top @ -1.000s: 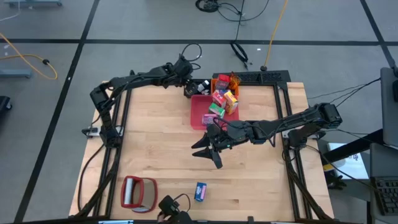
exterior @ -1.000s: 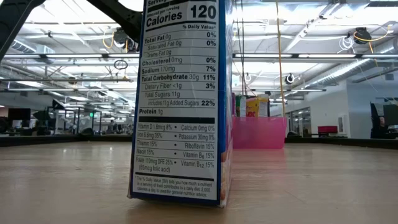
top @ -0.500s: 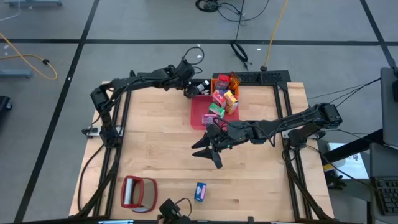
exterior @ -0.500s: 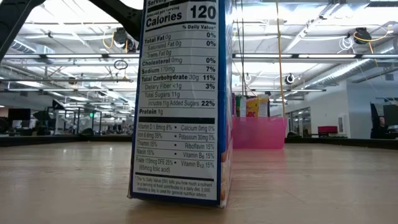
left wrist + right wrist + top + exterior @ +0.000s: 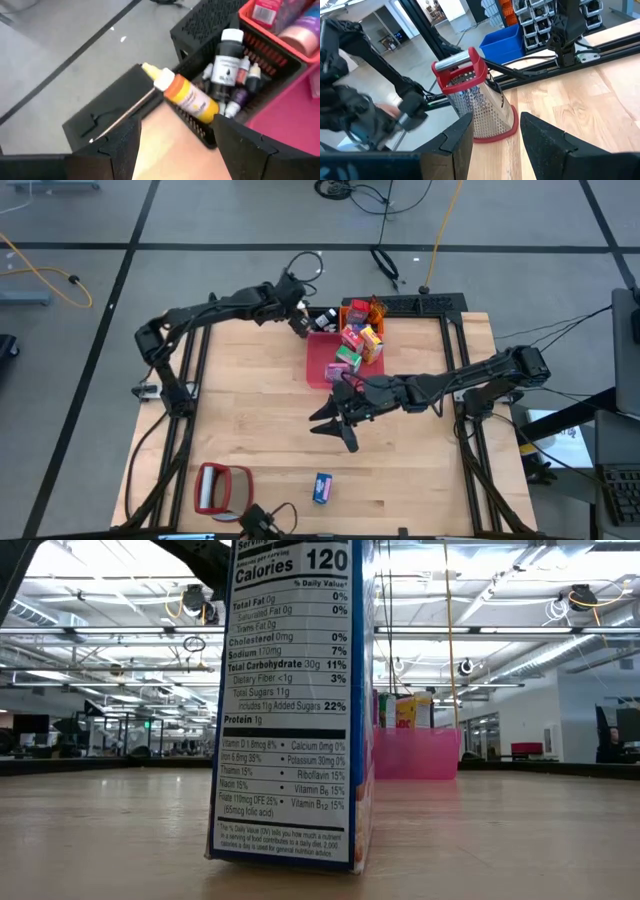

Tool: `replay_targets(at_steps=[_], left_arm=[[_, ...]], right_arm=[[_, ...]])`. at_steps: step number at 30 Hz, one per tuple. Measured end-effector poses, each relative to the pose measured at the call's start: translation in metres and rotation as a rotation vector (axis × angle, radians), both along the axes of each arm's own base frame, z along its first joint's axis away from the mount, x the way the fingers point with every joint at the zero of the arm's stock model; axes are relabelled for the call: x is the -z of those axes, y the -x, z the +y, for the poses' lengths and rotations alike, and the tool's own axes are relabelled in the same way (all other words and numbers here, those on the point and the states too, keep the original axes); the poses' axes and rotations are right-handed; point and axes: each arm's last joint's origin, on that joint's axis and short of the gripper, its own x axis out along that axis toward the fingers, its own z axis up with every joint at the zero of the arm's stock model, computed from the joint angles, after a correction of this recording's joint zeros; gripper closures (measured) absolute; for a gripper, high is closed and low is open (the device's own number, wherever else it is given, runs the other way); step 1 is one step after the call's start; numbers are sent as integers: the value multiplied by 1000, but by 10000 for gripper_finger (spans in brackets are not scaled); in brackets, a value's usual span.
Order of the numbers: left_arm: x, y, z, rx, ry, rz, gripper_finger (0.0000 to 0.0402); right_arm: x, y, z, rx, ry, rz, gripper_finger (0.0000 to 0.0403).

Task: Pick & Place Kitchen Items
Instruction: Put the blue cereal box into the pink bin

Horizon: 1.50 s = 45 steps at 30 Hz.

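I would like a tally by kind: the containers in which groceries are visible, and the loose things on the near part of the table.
Pink bin: 1
Orange basket: 1
Black basket: 1
Box grater: 1
Blue carton: 1
Total: 5

Left end effector (image 5: pixel 300 321) shifts slightly left and up near the black basket (image 5: pixel 322 317); left elbow swings outward.
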Motion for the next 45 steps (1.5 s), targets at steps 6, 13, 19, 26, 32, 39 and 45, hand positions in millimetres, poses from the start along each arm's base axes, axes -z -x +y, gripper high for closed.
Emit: replay_targets(at_steps=[6,13,19,26,32,39,45], left_arm=[[-17,13,-19,-27,71,-20,156],[-24,17,-50,39,218,-2,156],[-27,10,-86,87,266,18,156],[-28,-4,-135,165,306,-1,156],[-27,-11,-184,269,369,-1,156],[-27,-12,-232,344,408,-4,156],[-27,-8,-269,383,470,-16,156]], right_arm=[[3,1,2,-4,-4,29,248],[10,8,22,-109,60,93,248],[20,19,44,-200,87,194,248],[35,33,63,-262,124,300,248],[65,45,76,-273,111,290,248],[95,61,83,-168,144,170,248],[117,57,90,-154,169,180,248]])
